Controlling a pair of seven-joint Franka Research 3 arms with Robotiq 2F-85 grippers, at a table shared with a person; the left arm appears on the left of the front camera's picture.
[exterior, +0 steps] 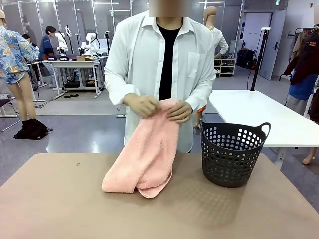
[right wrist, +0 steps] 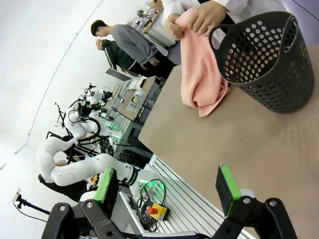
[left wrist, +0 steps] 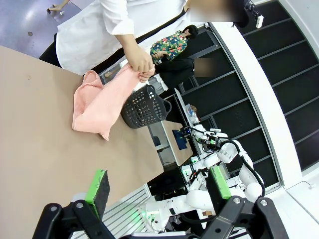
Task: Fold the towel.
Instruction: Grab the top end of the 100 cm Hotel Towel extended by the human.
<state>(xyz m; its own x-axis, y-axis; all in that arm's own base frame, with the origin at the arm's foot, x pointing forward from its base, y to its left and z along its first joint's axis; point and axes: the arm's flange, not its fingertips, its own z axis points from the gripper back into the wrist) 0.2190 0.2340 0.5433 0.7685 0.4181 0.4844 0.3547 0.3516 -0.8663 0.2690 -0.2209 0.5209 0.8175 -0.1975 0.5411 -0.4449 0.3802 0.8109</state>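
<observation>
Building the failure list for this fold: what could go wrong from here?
1. The person's hands grip the top of the towel; the open left hand or right hand reaching in now might pinch them.
2. Its lower end lies bunched on the table, so a grasp would likely take several layers.
3. The basket stands close beside the towel; spreading the cloth could snag or tip it.

The salmon-pink towel (exterior: 147,149) hangs bunched — top edge lifted, lower folds resting on the table.
</observation>
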